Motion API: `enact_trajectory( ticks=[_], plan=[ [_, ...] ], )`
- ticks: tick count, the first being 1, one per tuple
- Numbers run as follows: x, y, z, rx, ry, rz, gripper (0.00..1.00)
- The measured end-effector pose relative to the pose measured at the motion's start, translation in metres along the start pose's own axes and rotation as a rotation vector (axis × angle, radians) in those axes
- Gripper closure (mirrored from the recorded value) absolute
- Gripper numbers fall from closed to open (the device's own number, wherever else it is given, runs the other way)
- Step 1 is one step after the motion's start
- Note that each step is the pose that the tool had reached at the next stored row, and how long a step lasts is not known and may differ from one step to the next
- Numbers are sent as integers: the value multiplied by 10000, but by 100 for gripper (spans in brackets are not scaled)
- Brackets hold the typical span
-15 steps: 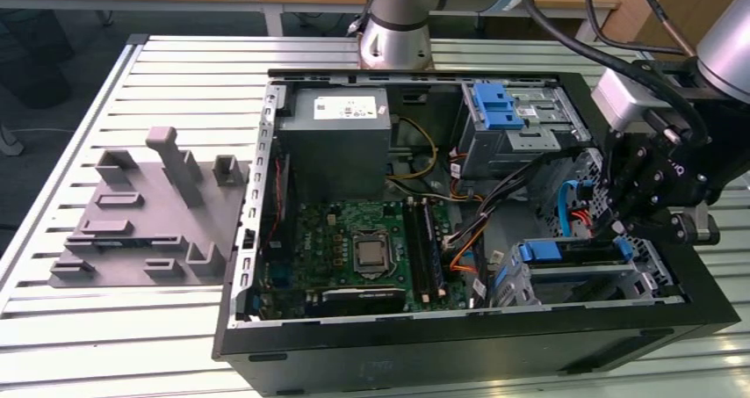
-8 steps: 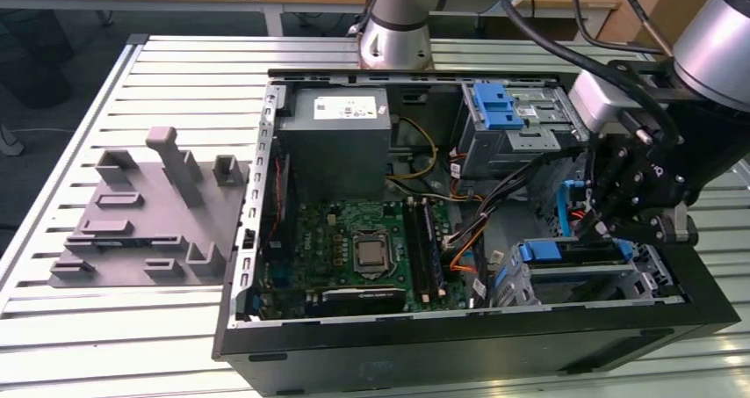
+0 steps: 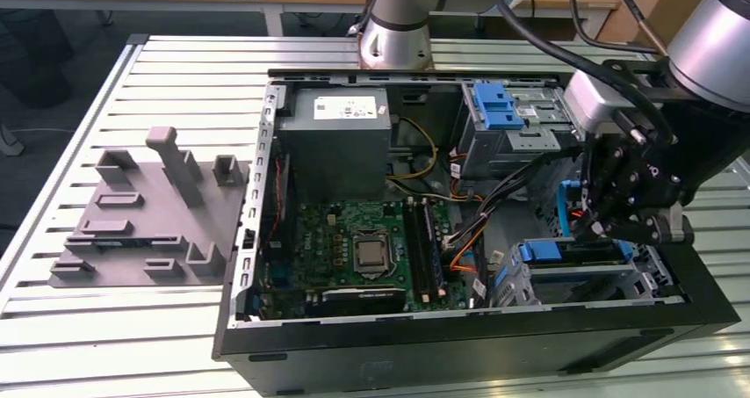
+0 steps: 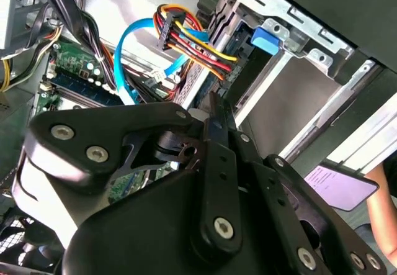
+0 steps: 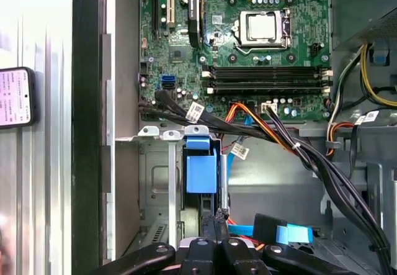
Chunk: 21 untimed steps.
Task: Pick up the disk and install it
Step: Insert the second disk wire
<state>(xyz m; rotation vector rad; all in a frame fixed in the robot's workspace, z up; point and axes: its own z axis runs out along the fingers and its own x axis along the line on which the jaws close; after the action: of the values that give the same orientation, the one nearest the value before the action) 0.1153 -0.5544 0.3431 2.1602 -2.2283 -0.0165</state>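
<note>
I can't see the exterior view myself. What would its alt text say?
A black gripper on a robot arm reaches down into an open computer case, at the drive cage with blue plastic parts on the exterior view's right. The green motherboard lies exposed mid-case, and a grey fixture sits on the slatted table.

The black gripper is showing against a black case holding a green motherboard. Blue latches are standing out on silver cages, with red, yellow and orange wires bundling nearby. A grey jig is lying on the pale slatted table.
</note>
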Motion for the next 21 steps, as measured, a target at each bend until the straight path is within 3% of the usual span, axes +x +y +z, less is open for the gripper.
enact_trajectory(
  ticks=[11, 21],
  plan=[
    [1, 8, -213, 0, -2, 1, 89],
    [0, 17, -218, 0, -1, 2, 89]
  ],
)
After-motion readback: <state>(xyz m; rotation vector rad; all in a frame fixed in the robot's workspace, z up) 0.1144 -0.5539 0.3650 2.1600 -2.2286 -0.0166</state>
